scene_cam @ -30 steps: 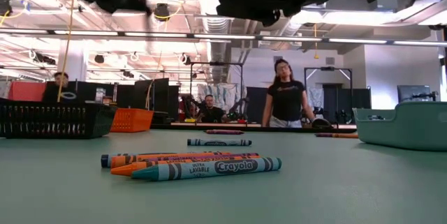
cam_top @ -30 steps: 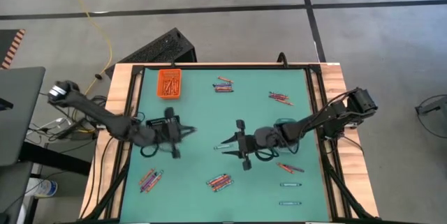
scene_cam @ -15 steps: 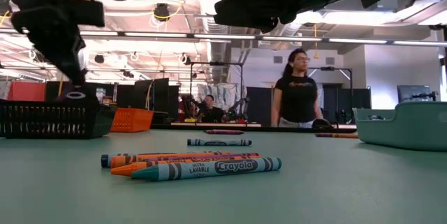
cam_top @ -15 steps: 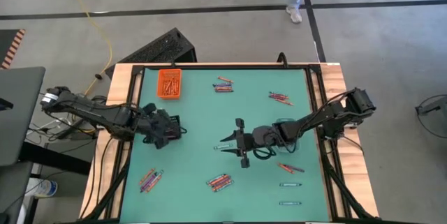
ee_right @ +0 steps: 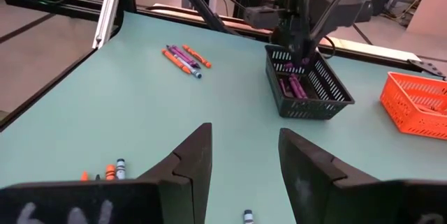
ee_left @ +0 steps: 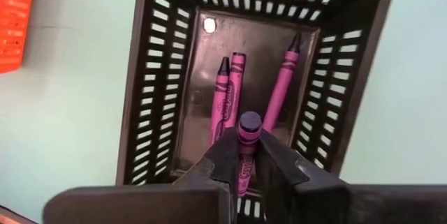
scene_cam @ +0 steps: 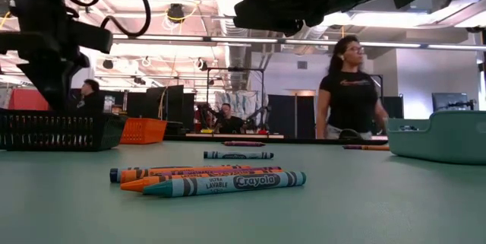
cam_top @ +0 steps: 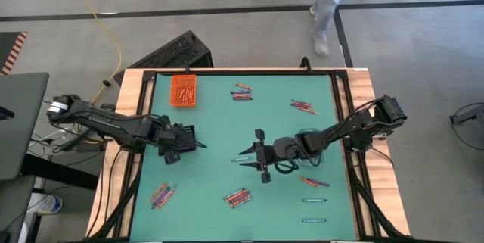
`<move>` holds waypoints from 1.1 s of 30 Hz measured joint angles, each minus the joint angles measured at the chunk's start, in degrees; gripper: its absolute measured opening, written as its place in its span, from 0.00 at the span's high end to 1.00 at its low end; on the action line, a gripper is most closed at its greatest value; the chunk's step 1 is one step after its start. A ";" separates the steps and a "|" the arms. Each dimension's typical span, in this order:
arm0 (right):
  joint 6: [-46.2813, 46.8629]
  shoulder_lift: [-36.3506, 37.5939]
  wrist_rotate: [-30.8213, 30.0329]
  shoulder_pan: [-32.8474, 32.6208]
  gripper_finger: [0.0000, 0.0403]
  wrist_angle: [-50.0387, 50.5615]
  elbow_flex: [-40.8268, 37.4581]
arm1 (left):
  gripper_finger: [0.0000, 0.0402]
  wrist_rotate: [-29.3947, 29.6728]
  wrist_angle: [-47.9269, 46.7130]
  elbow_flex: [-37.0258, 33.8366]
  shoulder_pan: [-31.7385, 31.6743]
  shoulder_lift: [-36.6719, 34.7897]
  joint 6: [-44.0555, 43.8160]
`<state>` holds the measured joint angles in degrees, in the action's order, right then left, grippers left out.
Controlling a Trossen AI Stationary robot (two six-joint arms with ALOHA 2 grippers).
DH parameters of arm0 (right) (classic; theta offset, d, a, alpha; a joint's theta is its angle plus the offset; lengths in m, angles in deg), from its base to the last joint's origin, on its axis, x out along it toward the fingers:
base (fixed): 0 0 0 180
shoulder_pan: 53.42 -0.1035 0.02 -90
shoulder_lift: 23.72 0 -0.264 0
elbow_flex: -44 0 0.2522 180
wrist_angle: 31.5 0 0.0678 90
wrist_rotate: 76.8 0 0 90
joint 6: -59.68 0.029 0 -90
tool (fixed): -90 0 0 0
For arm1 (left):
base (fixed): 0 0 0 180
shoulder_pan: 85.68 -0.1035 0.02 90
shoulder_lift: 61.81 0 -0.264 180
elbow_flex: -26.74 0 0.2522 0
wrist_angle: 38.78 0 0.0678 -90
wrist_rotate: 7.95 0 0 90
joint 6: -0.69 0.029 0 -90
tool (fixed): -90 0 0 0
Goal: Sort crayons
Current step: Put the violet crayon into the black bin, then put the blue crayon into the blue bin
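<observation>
The left gripper (ee_left: 241,155) hangs over the black basket (ee_left: 159,91), fingers clamped on a pink crayon (ee_left: 246,139) held upright; 3 more pink crayons (ee_left: 225,102) lie on the basket floor. To drop it well, I judge the fingers should part only while centred above the floor, clear of the walls, so the stick lands flat inside. The left arm reaches in from the table's left edge, wrist bent to point straight down. At mid-table the right gripper (cam_top: 243,157) waits with fingers apart, arm stretched low from the right. Other crayons (cam_top: 237,196) lie scattered, some in the orange tray (cam_top: 182,91).
</observation>
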<state>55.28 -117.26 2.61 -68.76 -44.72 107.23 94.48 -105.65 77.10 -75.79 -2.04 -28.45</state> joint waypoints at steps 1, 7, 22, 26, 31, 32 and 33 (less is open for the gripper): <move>0.00 0.00 0.02 0.00 0.60 0.00 0.00 | 0.93 0.04 0.03 0.00 0.02 0.33 0.00; -0.02 0.00 0.02 0.00 0.60 0.02 0.00 | 0.85 0.48 0.14 0.00 0.02 1.36 0.00; 2.24 -0.55 0.23 0.00 0.60 1.43 0.09 | 0.80 5.69 2.38 5.67 1.68 1.29 1.36; 5.34 -0.52 0.24 0.00 0.60 7.96 0.07 | 0.80 13.09 18.82 4.79 5.94 1.29 8.14; 7.80 -0.62 0.24 0.00 0.60 11.78 0.07 | 0.80 11.36 48.85 -1.65 11.09 3.57 21.13; 7.85 -1.14 0.24 0.00 0.60 11.98 0.07 | 0.80 10.46 54.99 -3.10 11.77 4.44 23.18; 7.80 -1.57 0.24 0.00 0.60 12.00 0.07 | 0.80 9.71 60.58 -4.38 12.48 5.58 24.69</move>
<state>63.08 -118.82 2.85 -68.76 -32.72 107.30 104.19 -45.07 72.72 -63.31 3.53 -3.76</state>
